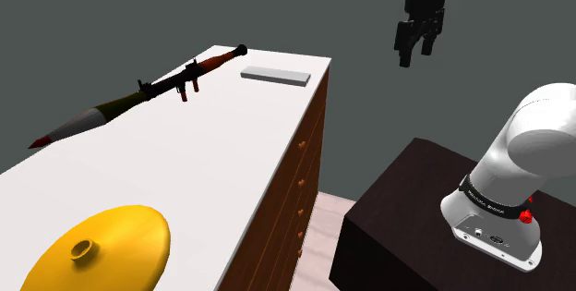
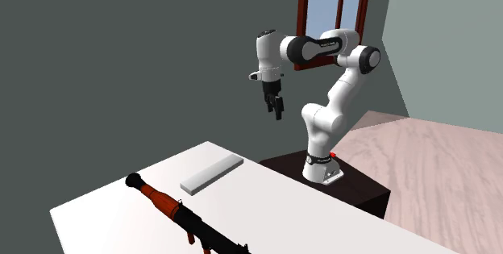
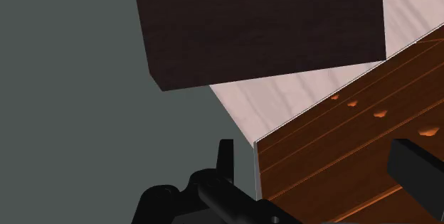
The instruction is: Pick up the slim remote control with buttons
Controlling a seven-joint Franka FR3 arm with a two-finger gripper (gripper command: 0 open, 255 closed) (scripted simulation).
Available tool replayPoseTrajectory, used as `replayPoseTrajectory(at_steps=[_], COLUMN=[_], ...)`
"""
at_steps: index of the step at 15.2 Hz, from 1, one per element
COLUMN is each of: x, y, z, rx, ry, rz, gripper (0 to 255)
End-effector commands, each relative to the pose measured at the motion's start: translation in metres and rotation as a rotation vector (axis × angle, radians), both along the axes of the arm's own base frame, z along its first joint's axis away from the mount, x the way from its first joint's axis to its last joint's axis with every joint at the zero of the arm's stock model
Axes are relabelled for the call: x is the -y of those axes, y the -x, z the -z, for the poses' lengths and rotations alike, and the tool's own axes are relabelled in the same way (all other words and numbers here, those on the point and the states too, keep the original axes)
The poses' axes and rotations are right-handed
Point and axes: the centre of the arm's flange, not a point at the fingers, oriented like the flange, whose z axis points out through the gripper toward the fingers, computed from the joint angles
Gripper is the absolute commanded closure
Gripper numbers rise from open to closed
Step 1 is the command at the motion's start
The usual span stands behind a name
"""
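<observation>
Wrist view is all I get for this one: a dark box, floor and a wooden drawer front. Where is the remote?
Observer: The remote, a plain grey slab, lies flat on the cabinet's white top, near the drawer-side edge.
Operator: Is the gripper over it?
Observer: No. The gripper hangs high and open beyond that edge, over the gap between cabinet and stand.
Operator: Anything crowding the remote?
Observer: A rocket launcher lies beside it without touching it; a yellow disc sits at the top's other end.
</observation>
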Motion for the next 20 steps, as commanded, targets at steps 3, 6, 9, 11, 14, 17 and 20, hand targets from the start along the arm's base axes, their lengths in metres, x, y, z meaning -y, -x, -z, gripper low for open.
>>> replayPoseTrajectory(at_steps=[3,6,9,11,14,17,20], x=[-0.009,-0.023,-0.038,-0.049,-0.067,-0.087,-0.107], y=[-0.023,-0.056,-0.089,-0.111,-0.143,-0.174,-0.205], z=[0.005,0.011,0.017,0.021,0.025,0.030,0.033], rx=[0.010,0.026,0.042,0.052,0.067,0.083,0.099], ry=[-0.006,-0.015,-0.025,-0.031,-0.040,-0.049,-0.058], rz=[-0.029,-0.072,-0.115,-0.144,-0.187,-0.230,-0.273], gripper=[0,0,0,0,0,0,0])
